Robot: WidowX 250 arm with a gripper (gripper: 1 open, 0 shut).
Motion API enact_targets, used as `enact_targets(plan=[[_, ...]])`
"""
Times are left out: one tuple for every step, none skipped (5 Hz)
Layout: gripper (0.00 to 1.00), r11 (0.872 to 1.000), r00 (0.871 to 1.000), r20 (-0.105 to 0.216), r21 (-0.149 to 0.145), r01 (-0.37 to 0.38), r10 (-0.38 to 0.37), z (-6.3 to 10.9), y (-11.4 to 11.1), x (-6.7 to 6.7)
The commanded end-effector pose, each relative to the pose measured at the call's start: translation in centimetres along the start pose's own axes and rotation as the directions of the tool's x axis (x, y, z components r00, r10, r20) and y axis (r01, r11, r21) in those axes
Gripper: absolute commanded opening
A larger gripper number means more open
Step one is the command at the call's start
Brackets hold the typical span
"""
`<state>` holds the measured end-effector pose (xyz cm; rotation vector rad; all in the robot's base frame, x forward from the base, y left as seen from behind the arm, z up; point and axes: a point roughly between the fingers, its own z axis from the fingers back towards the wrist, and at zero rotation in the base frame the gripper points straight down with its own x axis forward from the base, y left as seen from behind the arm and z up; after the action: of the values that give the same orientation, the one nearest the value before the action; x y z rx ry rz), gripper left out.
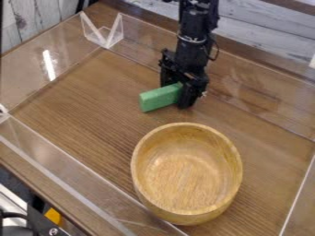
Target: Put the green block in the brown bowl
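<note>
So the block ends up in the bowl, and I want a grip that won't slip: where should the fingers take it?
Take the green block across its narrow width at the end nearest the gripper, coming from above. It lies flat on the table, long sides exposed, and that end is already between the fingers.

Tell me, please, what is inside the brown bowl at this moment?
Nothing shows inside the brown bowl: only bare wood grain. The near inner wall is hidden by the rim. The green block lies outside on the wooden table, one end at the gripper.
</note>
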<state>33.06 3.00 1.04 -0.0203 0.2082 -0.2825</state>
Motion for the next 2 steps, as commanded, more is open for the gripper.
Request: enact_targets(plan=[[0.0, 0.993, 0.995, -0.006, -0.052, -0.104, 0.104, 0.6, 0.0, -0.5], [0.0, 0.977, 0.981, 0.003, -0.088, -0.193, 0.194, 1.4, 0.2, -1.8]])
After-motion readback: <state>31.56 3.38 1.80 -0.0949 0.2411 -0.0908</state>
